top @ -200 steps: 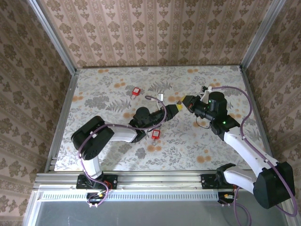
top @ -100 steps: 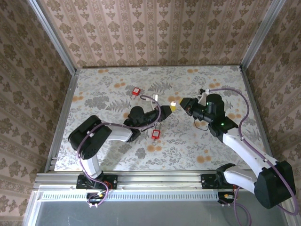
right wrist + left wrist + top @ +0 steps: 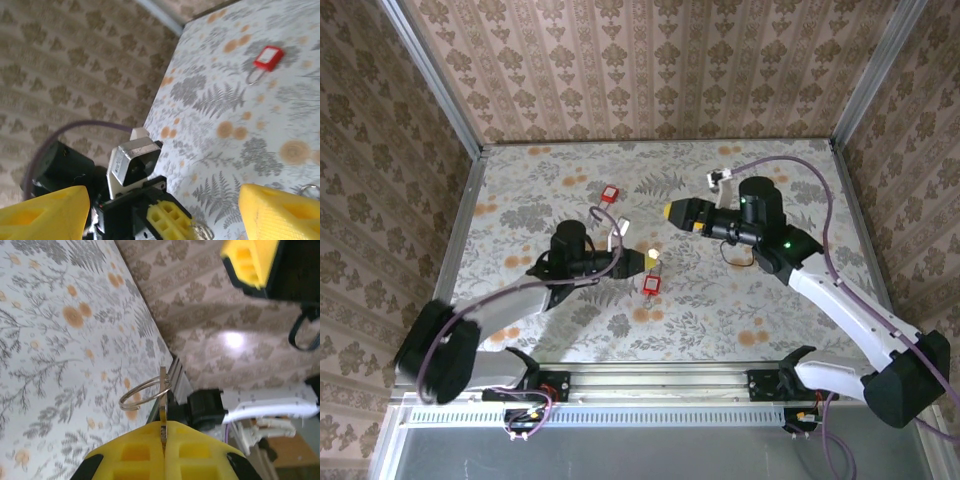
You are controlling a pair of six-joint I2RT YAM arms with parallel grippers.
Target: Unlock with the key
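Left wrist, left hand (image 3: 162, 440) pinching key (image 3: 163, 399), right hand (image 3: 162, 205) spread

We take the near padlock (image 3: 651, 285) as our mark; it lies on the table (image 3: 760, 310) about mid-width. The left gripper (image 3: 653, 260) sits just behind it, with the key (image 3: 163, 412) between its fingers and a ring (image 3: 142, 392) threaded through the key. The right gripper (image 3: 675, 212) is further behind the near padlock and a little right. The far padlock (image 3: 609, 194) lies behind and left of it, well apart.
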